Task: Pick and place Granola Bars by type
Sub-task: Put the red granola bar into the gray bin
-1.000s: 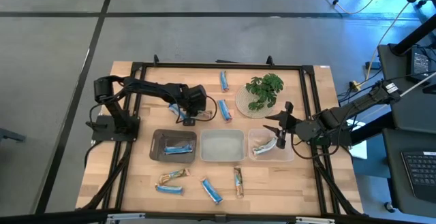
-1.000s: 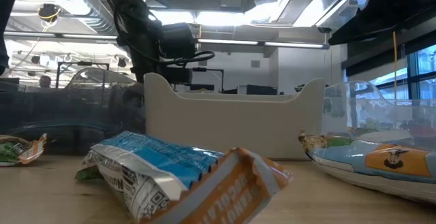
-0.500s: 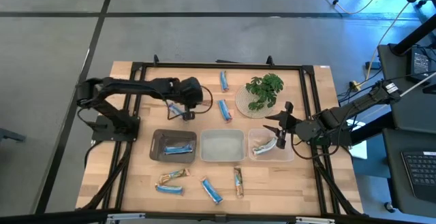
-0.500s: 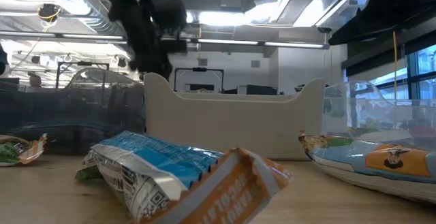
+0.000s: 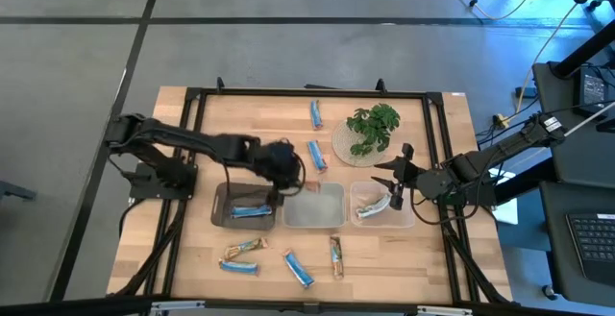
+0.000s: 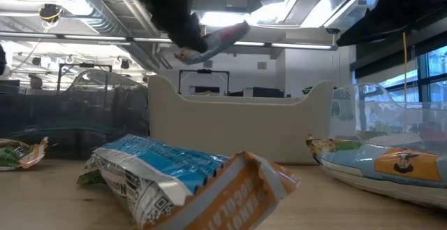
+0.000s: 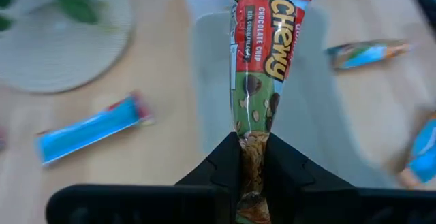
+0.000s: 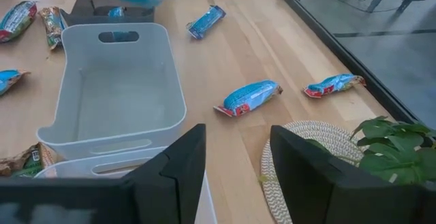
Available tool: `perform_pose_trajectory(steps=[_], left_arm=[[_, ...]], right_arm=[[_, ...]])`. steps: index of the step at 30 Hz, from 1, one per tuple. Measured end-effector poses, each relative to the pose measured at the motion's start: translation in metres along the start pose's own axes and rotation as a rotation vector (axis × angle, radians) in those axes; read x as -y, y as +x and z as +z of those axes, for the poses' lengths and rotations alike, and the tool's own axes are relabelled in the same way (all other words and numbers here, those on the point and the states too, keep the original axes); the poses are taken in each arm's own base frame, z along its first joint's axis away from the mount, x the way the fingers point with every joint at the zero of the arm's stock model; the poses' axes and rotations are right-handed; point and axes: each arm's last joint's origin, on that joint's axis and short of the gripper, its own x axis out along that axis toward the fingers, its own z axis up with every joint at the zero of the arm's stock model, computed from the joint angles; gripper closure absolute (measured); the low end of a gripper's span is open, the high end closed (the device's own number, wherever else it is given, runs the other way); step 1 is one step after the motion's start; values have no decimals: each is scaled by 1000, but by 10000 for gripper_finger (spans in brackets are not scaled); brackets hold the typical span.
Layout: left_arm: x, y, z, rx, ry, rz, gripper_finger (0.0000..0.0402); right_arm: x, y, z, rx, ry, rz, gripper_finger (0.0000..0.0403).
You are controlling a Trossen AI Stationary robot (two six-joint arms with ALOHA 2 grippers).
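- The pale wooden table (image 5: 192, 258) carries three small rectangular trays in a row: a dark tray (image 5: 219, 212) holding a blue-wrapped bar (image 5: 250, 211), a white empty tray (image 5: 312, 207) in the middle, and a clear tray (image 5: 408, 215) holding a silvery-green bar (image 5: 372, 207).
- A leafy green plant (image 5: 373, 127) sits on a round woven plate (image 5: 341, 148) near the table's far edge.
- The left gripper (image 7: 253, 157) hangs above the gap between the dark and white trays, its fingers pressed together on one end of a red-and-brown chocolate chip granola bar (image 7: 262, 54), which is lifted clear of the table.
- The right gripper (image 8: 235, 157) waits by the clear tray, fingers spread and empty.
- Loose bars lie on the wood: two blue ones (image 5: 316, 155) near the plant, four more (image 5: 297, 268) along the near edge.
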Motion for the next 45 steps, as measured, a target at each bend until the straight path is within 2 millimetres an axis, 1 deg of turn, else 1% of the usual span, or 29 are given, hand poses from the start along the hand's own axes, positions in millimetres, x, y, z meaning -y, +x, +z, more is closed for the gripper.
perform_pose_trajectory(steps=[3, 6, 9, 12, 18, 23, 28, 32, 35, 37, 39, 41, 43, 45], left_arm=[[14, 15, 4, -15, 5, -29, 365], [21, 31, 4, -48, -17, -39, 363], [20, 46, 3, -86, -89, -2, 360], [16, 56, 1, -118, -112, 8, 358], [16, 60, 0, -122, -100, 10, 359], [16, 60, 0, -120, -105, 14, 349], [16, 60, 0, -121, -126, 14, 329], [16, 60, 0, -122, -139, 15, 302], [16, 49, 2, -115, -113, 16, 281], [13, 32, 7, -85, -103, 37, 271], [8, 13, 12, -40, -96, 95, 264], [3, -5, 12, 6, -79, 163, 260], [-3, -22, 7, 47, -75, 210, 258], [-10, -37, -1, 103, -78, 221, 258]], right_arm=[[0, 0, 0, 0, 1, 0, 235], [0, 0, 1, 6, 29, 2, 235], [0, 0, 1, 6, 61, 2, 235], [0, 0, 1, 6, 79, 2, 235], [-2, 0, 0, -10, 132, 46, 235], [-2, 0, 0, -15, 132, 59, 235], [-2, 0, 0, -15, 131, 59, 235], [-2, 0, 1, -11, 139, 61, 235], [-3, 0, 6, 30, 169, 76, 235], [-4, 0, 10, 68, 160, 83, 235], [-5, -2, 18, 132, 137, 78, 235], [-5, -5, 30, 200, 150, 86, 235], [-4, -9, 43, 249, 154, 86, 235], [-1, -12, 59, 276, 154, 70, 235]])
